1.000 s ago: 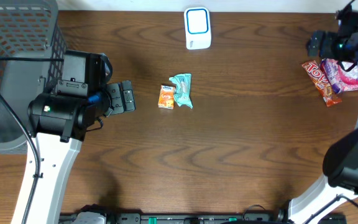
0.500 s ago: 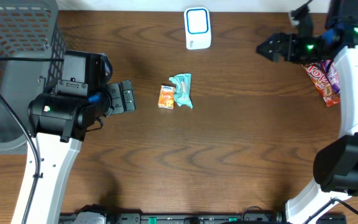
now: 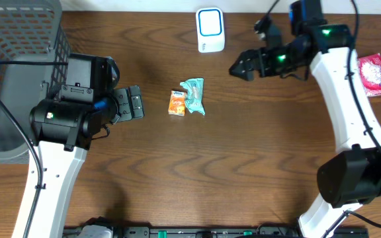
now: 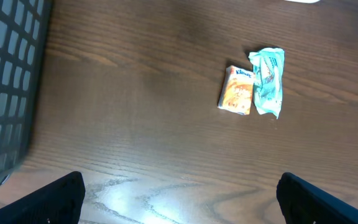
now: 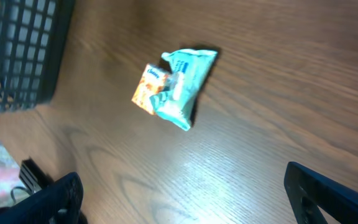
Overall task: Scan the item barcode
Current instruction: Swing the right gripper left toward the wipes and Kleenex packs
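While left tool (image 3: 137, 103) and right tool (image 3: 238, 66) gape empty, two touching packets, orange packet (image 3: 176, 103), teal packet (image 3: 194, 96), one scanner (image 3: 210, 30)

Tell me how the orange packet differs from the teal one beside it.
The small orange rectangular packet is shorter and neat-edged; the teal crinkled plastic packet is longer and rumpled. The orange one lies nearer the grey mesh basket. Both lie side by side on the wooden table.

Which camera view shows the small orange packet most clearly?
The left wrist view. There the orange packet is sharp and uncovered, with its printed face up, and it lies beside the teal packet. The right wrist view shows it partly covered by the teal packet and blurred. The overhead view shows it whole but very small.
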### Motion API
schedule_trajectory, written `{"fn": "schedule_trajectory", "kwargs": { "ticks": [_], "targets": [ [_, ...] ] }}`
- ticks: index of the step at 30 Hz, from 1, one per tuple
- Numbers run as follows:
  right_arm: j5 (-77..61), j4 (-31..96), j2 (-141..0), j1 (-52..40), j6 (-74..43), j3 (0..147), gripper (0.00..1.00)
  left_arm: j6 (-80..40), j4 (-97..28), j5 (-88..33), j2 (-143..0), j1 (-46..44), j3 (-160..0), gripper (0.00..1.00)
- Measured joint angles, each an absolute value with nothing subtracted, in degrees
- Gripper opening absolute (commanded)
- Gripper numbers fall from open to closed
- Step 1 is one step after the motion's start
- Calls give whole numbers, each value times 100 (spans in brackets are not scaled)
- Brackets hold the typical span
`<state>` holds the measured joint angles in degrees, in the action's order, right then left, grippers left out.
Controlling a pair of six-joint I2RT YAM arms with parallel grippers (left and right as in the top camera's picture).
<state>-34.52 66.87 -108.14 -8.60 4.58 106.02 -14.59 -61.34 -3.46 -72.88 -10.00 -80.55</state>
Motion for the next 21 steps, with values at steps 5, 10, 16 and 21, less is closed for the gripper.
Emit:
{"fn": "schedule_trajectory", "kwargs": {
  "ticks": [5,10,16,21],
  "targets": [
    [-3229,6685,-10814,-1507,458,10602,99,-1459,-6134,-346,-7288,-1000,-8055,98],
    [-2902,6687,-10814,-1933,458,10595,99,-1459,-6134,-346,-7288,-1000,-8055,98],
    [-2786,6687,-10822,-2440,458,10580,99,-1459,-6134,-346,-7288,-1000,-8055,98],
    [-2727,6611,-10838,-2746,458,10558,99,-1459,-6134,-346,-7288,-1000,-8055,98]
  ]
}}
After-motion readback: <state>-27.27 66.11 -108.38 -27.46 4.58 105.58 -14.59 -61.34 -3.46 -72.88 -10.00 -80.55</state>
